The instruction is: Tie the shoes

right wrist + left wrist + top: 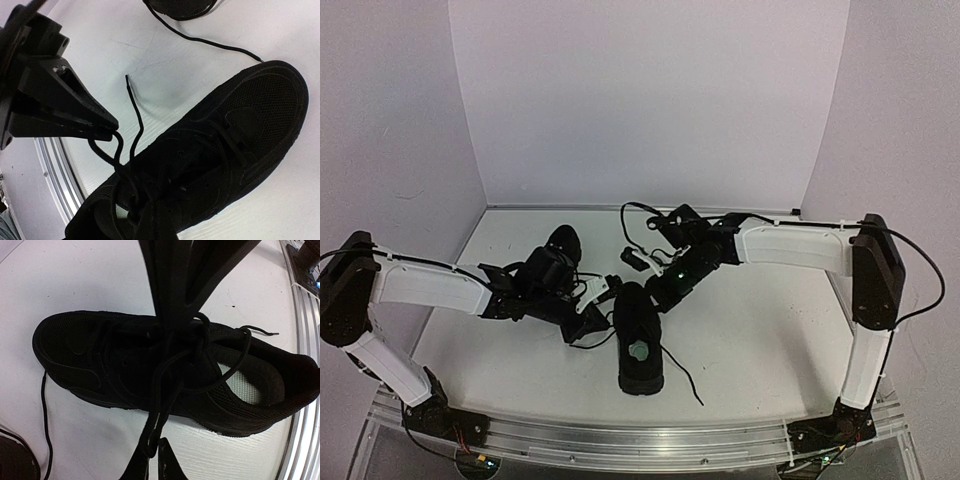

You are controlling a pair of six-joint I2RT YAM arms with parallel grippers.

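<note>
Closest to the lens of my left wrist camera, at the bottom edge, are two dark fingertips (167, 465) of my left pincer (151, 452). They are pressed together on a thin black lace (154, 432), which runs up from them across the white table (75, 280) and onto the shoe (100, 365). The right wrist view shows the same from the other side: this pincer is beside the shoe, not above it, and a small loop of lace sits in its closed tips. The shoe lies on its sole in the front middle part of the table, with its heel toward the metal rail (650, 440) at the near edge and its toe toward the back wall. A pale patch (240, 382) is visible inside its opening. My right pincer (175, 320) comes down from above onto the place where the laces cross over the tongue. Its fingers meet in one point there, so it is pressed together, but everything is black on black and I cannot tell if a strand is between them. One loose lace end (131, 97) stands free above the table beside the shoe. The second shoe (563, 245) is further back on the left, just behind my left arm and partly hidden by it, well apart from my right pincer.
</note>
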